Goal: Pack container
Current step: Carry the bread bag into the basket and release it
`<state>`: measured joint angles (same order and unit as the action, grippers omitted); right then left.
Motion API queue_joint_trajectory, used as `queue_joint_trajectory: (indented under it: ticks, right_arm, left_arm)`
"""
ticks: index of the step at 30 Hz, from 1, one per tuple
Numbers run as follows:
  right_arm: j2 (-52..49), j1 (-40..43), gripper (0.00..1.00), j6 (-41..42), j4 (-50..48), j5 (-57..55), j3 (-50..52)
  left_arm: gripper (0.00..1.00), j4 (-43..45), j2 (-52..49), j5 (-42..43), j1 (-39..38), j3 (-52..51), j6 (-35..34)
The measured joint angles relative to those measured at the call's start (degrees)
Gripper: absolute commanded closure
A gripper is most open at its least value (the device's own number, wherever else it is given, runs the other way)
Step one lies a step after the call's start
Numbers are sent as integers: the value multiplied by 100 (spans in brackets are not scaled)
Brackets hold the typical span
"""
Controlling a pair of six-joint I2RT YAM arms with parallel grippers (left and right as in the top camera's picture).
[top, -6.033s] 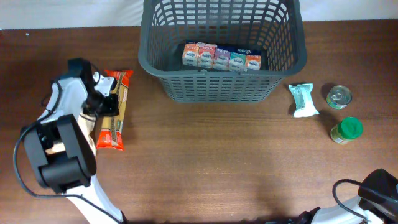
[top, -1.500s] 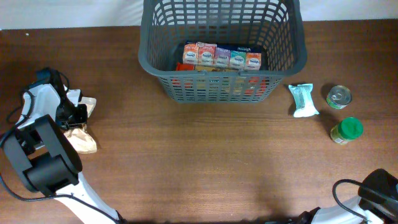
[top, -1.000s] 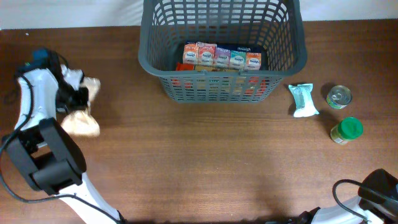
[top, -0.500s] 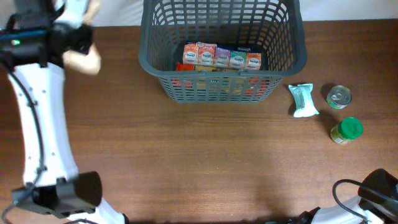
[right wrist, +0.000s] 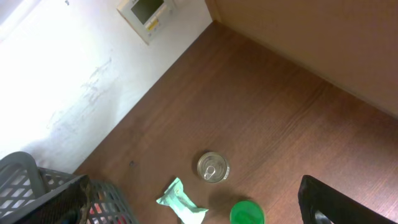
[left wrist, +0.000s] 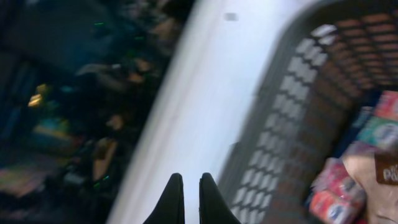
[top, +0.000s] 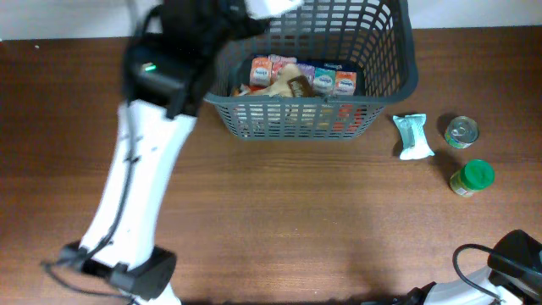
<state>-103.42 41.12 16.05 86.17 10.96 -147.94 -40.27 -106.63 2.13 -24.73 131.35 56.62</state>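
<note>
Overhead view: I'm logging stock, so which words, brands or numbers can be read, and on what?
No text is legible.
The cartons in the basket: print too small.
The tan bag in the basket: dark label, blurred.
The packet, can, green-lidded jar: nothing readable.

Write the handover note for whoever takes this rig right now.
Left fingers shut, nothing seen in them, at the far-left rim of the dark grey slotted plastic basket. Right fingers open, parked aside.
Packed: row of small colourful cartons, beige bag.
Left to pack, on the brown wooden table right of the basket: pale green pouch, small silver tin can, green-lidded jar.
</note>
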Motion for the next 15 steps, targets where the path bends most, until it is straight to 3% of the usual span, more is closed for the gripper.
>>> queue_joint_trajectory:
  ticks: [7,12,14,15]
  right_arm:
    - [2,0,1,-2,2,0,0]
    - [2,0,1,2,2,0,0]
    - [0,0,1,0,2,0,0]
    - [0,0,1,2,0,0,0]
  left_arm:
    - [98,-157,-1259,-9,-420,-15,31]
    - [64,-22,-1545,-42,-743,-85,-214]
    - [63,308,-1541,-15,-925,-26,-435]
    - [55,439,-1537,28,-1043,33,-538]
